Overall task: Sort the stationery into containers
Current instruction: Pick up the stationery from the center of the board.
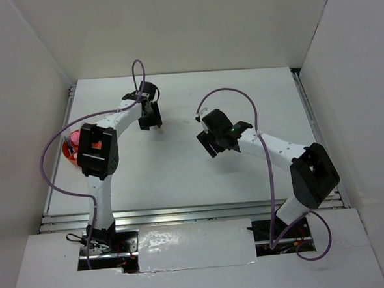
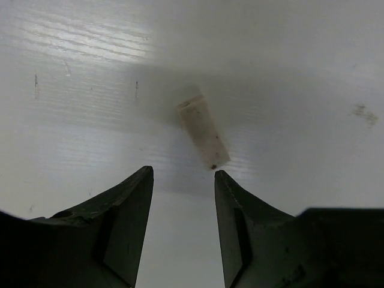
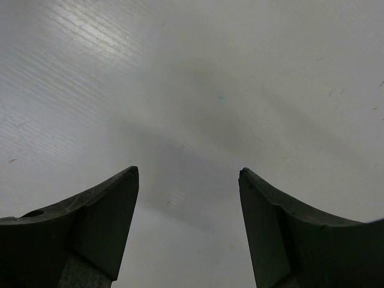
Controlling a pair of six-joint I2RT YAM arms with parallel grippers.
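Observation:
A small white eraser block [image 2: 204, 132] lies on the white table, just beyond my left gripper's fingertips and slightly right of the gap. My left gripper [image 2: 183, 174] is open and empty, hovering low over the table at the back centre-left [image 1: 149, 122]. My right gripper [image 3: 188, 171] is open and empty over bare table near the middle [image 1: 208, 144]. The orange-red tub [image 1: 68, 151] sits at the left edge, mostly hidden behind my left arm, with something pink [image 1: 76, 136] showing in it. No pens show in any view.
White walls close in the table on the left, back and right. Purple cables loop above both arms. A metal rail runs along the table's near edge [image 1: 196, 212].

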